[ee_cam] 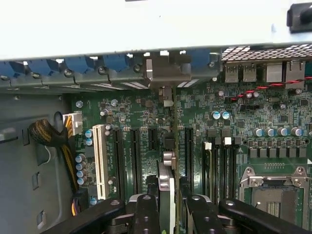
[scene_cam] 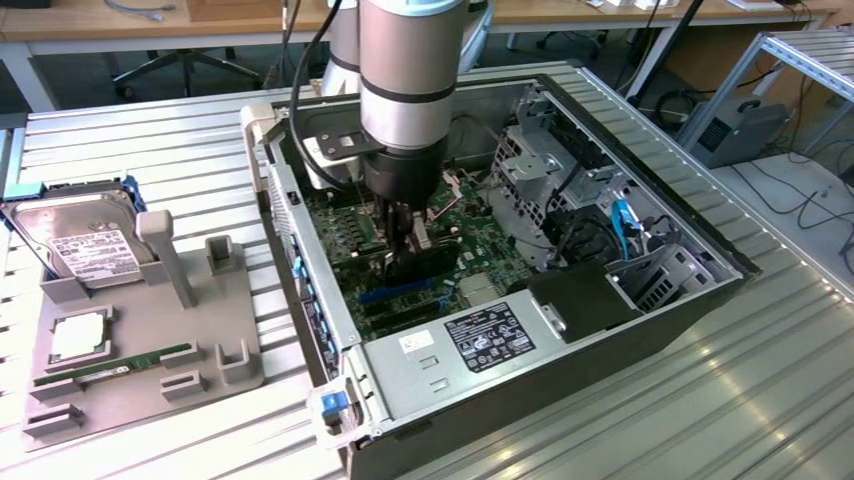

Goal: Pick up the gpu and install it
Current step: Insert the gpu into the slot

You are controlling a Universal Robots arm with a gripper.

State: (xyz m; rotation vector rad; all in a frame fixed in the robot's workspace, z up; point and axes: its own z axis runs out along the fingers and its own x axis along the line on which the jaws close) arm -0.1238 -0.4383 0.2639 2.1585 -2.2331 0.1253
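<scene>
**Card held edge-on inside open computer case**

One gripper (ee_cam: pixel 167 207), two fingers (ee_cam: pixel 146 212) clamped on one gpu (ee_cam: pixel 166 192), which stands upright between them over the motherboard (ee_cam: pixel 273 117) slots (its lower edge hidden). One computer case (scene_cam: pixel 441 385). Beside it, one tray (scene_cam: pixel 127 395): one hard drive (scene_cam: pixel 83 245), one processor chip, one memory stick (scene_cam: pixel 114 370).

**Count: inside and beside the PC case**

Landmark: one PC case (scene_cam: pixel 627 350).
- Inside the case: one robot arm (scene_cam: pixel 407 90), one gripper (scene_cam: pixel 400 255), one gpu (ee_cam: pixel 165 192).
- Case floor: one motherboard (ee_cam: pixel 273 107), with one white slot (ee_cam: pixel 100 156) and one CPU socket (ee_cam: pixel 275 195).
- Case's near end: one power supply (scene_cam: pixel 454 350).
- Beside the case, exterior view's left: one grey fixture tray (scene_cam: pixel 134 400) carrying one hard drive (scene_cam: pixel 87 245), one memory stick (scene_cam: pixel 114 368) and one processor chip (scene_cam: pixel 80 335).
</scene>
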